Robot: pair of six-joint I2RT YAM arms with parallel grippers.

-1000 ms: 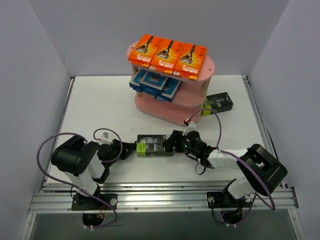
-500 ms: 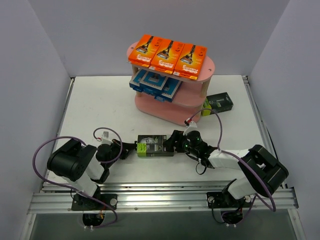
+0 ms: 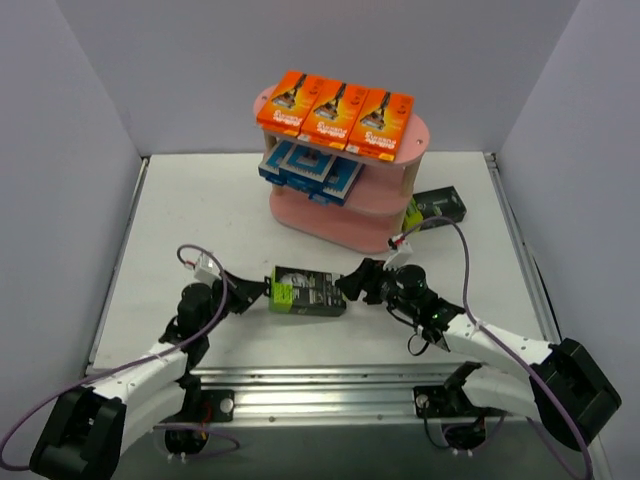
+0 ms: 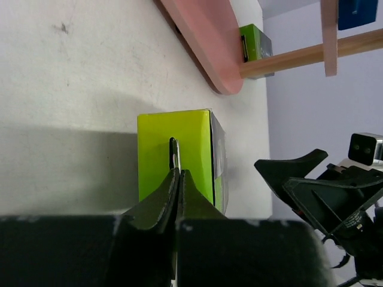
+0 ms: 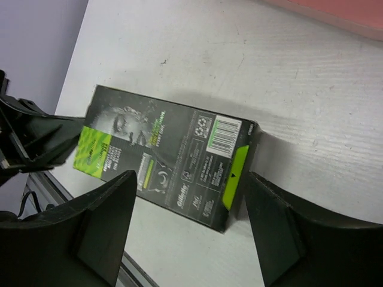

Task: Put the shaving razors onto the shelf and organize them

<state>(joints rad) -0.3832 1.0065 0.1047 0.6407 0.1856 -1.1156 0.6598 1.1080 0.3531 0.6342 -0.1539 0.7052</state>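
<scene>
Mid-pickup of the black-and-lime razor pack point(image 3: 308, 291), held up off the table point(image 3: 200, 210) near the shelf point(image 3: 350, 222), left gripper point(image 4: 178, 175) fingers pressed together at its lime end, right gripper point(image 3: 352, 284) fingers spread over the other end; next, likely closing, carrying toward the lowest tier.

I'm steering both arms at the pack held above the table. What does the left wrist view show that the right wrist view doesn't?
Only the left wrist view: the lime end of the black-and-lime pack, its thin tab apparently pinched in the shut left gripper, a wooden post, and a second black-and-lime pack beyond the shelf.
Only the right wrist view: the pack's printed face with its barcode, and the right gripper open around its near corner.
Both views: that pack, the shelf's pink edge, the table, and the opposite gripper.
</scene>
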